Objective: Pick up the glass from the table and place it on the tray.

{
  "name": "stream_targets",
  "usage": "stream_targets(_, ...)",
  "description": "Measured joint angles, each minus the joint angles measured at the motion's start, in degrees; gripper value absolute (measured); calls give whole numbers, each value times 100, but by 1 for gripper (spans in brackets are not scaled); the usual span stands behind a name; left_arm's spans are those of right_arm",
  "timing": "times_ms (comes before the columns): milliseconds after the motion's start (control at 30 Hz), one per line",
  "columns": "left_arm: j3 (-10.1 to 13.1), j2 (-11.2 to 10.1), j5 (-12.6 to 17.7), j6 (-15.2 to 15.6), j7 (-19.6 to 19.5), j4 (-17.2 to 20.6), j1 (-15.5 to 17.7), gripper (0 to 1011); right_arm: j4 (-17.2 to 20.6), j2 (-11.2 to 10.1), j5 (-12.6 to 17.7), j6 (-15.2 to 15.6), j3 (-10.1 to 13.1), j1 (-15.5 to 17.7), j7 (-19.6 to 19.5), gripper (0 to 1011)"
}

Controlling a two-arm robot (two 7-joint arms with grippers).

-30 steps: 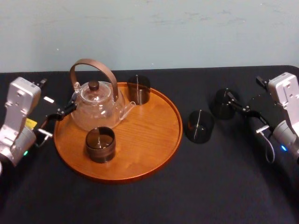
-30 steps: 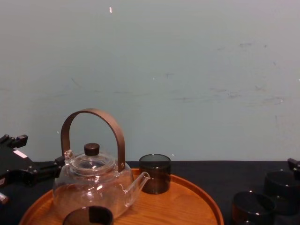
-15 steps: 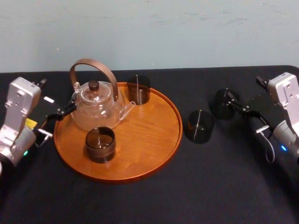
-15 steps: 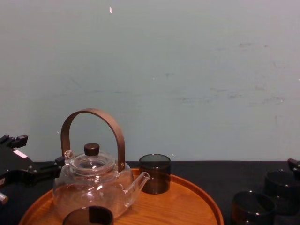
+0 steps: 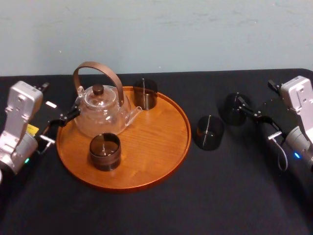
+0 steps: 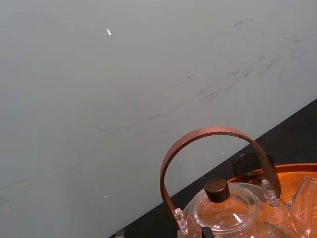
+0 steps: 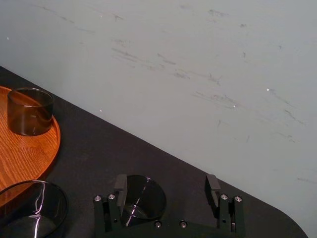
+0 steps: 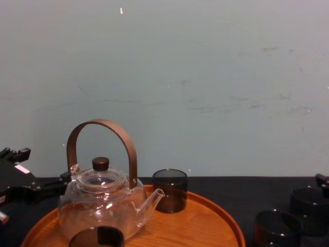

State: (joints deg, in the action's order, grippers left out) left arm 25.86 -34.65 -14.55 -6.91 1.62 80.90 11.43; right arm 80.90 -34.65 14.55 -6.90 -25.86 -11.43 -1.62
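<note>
I am holding my released right tool (image 7: 166,182) idle above the table, yet to move to a glass; left tool (image 5: 61,126) idling, released.

Recorded matte black tabletop (image 5: 156,205). Orange-brown tray (image 5: 161,147), fine wood grain. Clear teapot (image 5: 100,117); brown handle (image 5: 100,66); dark brown knob (image 5: 98,89). Smoky dark grey tint on tray glasses (image 5: 104,152) and tabletop glasses (image 5: 209,133). Pale blue-green wall (image 5: 171,29), faint scuffs. Black left end effector (image 5: 61,126) and right end effector (image 7: 166,184); silver-grey arm housings (image 5: 19,112).
</note>
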Motion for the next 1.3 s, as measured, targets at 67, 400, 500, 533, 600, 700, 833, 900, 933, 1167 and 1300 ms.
stream_targets(67, 0, 0, 0, 0, 0, 0, 0, 1001, 0, 0, 0, 0, 0, 0, 0, 1002)
stream_targets(400, 0, 0, 0, 0, 0, 0, 0, 1001, 0, 0, 0, 0, 0, 0, 0, 1002)
stream_targets(500, 0, 0, 0, 0, 0, 0, 0, 1001, 0, 0, 0, 0, 0, 0, 0, 1002)
stream_targets(533, 0, 0, 0, 0, 0, 0, 0, 1001, 0, 0, 0, 0, 0, 0, 0, 1002)
stream_targets(600, 0, 0, 0, 0, 0, 0, 0, 1001, 0, 0, 0, 0, 0, 0, 0, 1002)
stream_targets(700, 0, 0, 0, 0, 0, 0, 0, 1001, 8, 1, 23, 6, 36, 23, 40, 1002)
stream_targets(833, 0, 0, 0, 0, 0, 0, 0, 1002, 158, -43, 140, 51, 159, 144, 185, 1002)
stream_targets(900, 0, 0, 0, 0, 0, 0, 0, 1001, 314, -95, 182, 100, 215, 248, 254, 1002)
stream_targets(933, 0, 0, 0, 0, 0, 0, 0, 1001, 360, -113, 195, 117, 230, 278, 274, 1002)
stream_targets(1167, 0, 0, 0, 0, 0, 0, 0, 1001, 985, -303, 356, 318, 403, 694, 462, 1002)
stream_targets(1300, 0, 0, 0, 0, 0, 0, 0, 1001, 1266, -364, 415, 394, 461, 915, 557, 1002)
